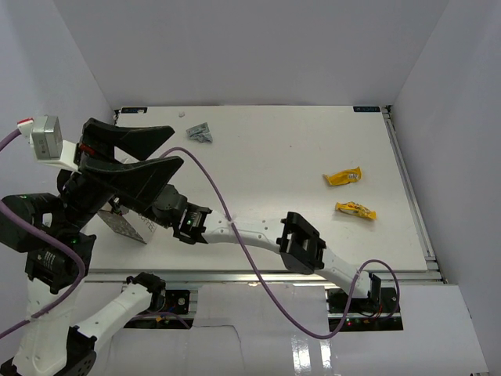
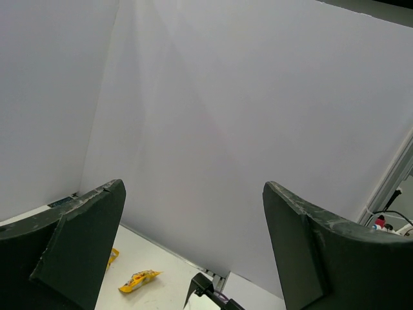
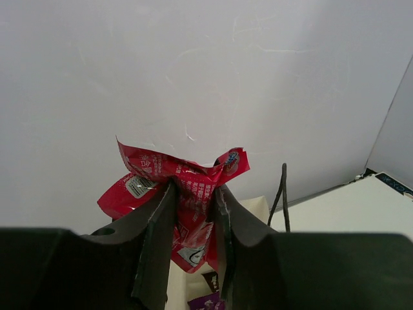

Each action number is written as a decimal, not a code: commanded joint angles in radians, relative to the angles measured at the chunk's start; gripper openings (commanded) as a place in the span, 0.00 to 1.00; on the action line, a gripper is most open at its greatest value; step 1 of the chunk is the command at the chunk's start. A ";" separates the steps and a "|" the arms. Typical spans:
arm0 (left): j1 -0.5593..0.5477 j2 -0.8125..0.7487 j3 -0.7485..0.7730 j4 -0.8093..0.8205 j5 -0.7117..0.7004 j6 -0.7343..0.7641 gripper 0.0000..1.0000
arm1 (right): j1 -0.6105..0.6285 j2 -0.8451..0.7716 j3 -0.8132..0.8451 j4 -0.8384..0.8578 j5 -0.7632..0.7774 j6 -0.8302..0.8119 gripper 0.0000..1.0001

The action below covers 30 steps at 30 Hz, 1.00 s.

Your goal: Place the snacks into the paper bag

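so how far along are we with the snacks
Nothing visibly bagged yet: the bag is mostly hidden under the left arm. In hand: the right gripper clamps a red packet next to the bag. To go: two yellow packets and a grey packet on the table. The left gripper is open, empty.

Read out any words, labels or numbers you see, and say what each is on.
Nothing reads clearly enough to quote.
Crinkled red foil packet in the right gripper: white print, too blurred.
Two yellow snack packets: dark print, too small.
White paper bag: mostly hidden, print unreadable.
Dark sticker on the white table: unreadable.
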 commanded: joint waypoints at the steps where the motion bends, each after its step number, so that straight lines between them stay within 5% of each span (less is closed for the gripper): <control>1: -0.002 -0.019 -0.004 -0.011 -0.018 -0.003 0.98 | 0.017 -0.019 -0.023 0.096 0.076 -0.039 0.15; 21: -0.002 -0.032 -0.003 -0.042 -0.010 -0.036 0.98 | 0.008 0.071 -0.034 0.199 0.099 -0.186 0.22; 30: -0.002 -0.038 -0.012 -0.044 -0.020 -0.041 0.98 | 0.005 0.061 -0.058 0.216 0.113 -0.196 0.58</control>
